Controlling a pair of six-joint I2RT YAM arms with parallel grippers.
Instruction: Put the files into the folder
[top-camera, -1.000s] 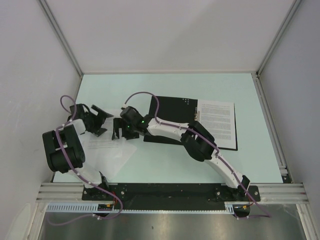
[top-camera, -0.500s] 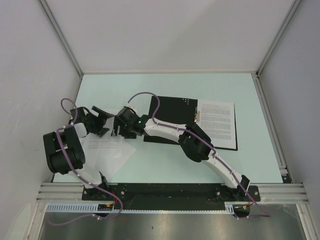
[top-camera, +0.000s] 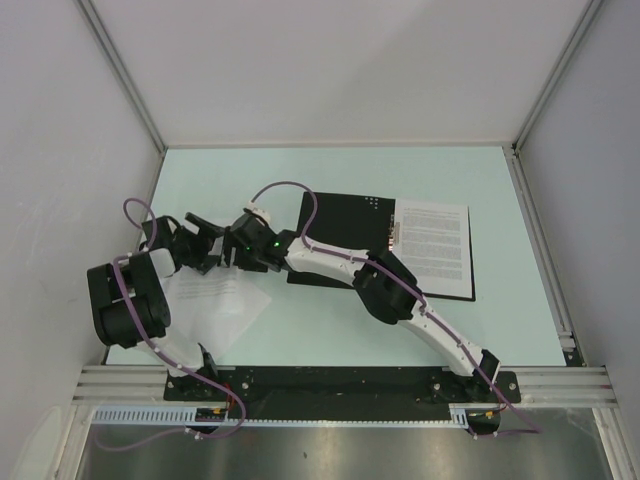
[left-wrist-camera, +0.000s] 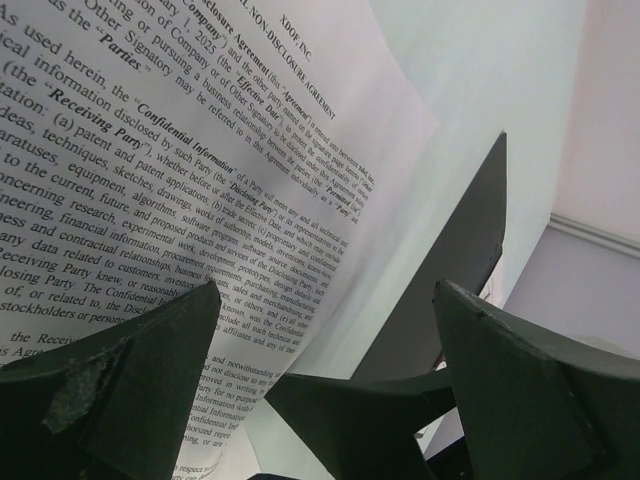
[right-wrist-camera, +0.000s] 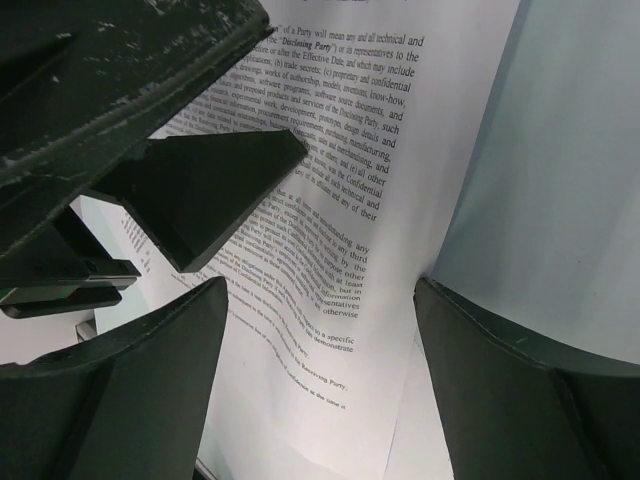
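Observation:
The folder lies open and flat, black inside, with one printed sheet on its right half. The other files, loose white sheets, lie on the table left of it. My left gripper and right gripper face each other, nearly touching, over the far edge of these sheets. In the left wrist view my left gripper is open, with a printed sheet bowed upward and a finger of the right gripper between its fingers. In the right wrist view my right gripper is open over the same curved sheet.
White enclosure walls stand on the left, the back and the right. The pale green tabletop is bounded by a metal rail on the right. A purple cable loops above the right wrist.
My right gripper has moved slightly toward the back. The left gripper has barely moved, and the two now nearly meet over the loose sheets.

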